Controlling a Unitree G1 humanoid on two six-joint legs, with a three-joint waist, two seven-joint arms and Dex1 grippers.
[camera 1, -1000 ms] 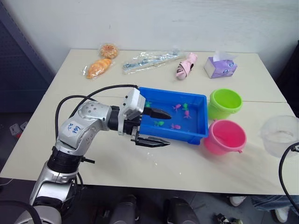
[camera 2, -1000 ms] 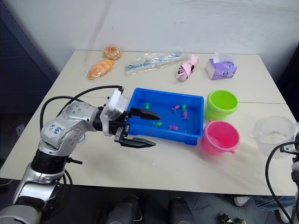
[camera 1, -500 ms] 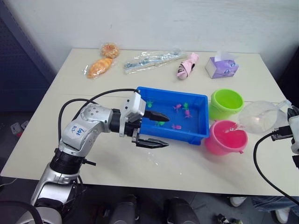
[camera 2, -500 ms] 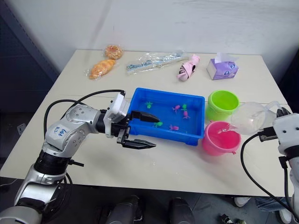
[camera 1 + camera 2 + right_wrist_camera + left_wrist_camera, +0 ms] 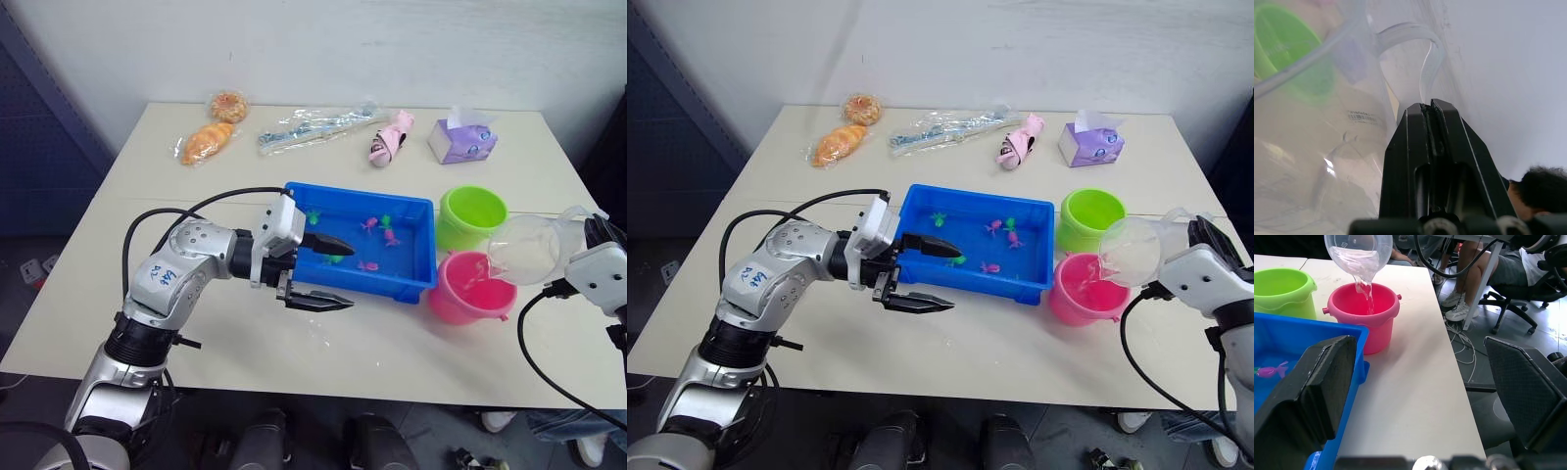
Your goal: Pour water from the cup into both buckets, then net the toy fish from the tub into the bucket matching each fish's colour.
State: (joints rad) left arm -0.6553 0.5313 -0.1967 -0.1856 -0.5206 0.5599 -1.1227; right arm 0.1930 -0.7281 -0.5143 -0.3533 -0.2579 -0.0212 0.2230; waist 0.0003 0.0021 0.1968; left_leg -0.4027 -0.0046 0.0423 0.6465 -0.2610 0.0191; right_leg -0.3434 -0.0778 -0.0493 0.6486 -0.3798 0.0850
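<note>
Cup point(image 5: 524, 248) higher, in right tool point(image 5: 1429, 108)

The clear cup point(image 5: 534, 249) is tipped steeply over the pink bucket point(image 5: 472, 288), a thin stream of water falling from its lip into the pail — the right gripper point(image 5: 1429, 113) is pinched closed on its handle. The lime green bucket point(image 5: 472, 216) stands upright just behind the pink one, both just beside the blue tub's point(image 5: 416, 284) right end. Tiny pink and green toy fish point(image 5: 369, 265) lie scattered in the tub.
</note>
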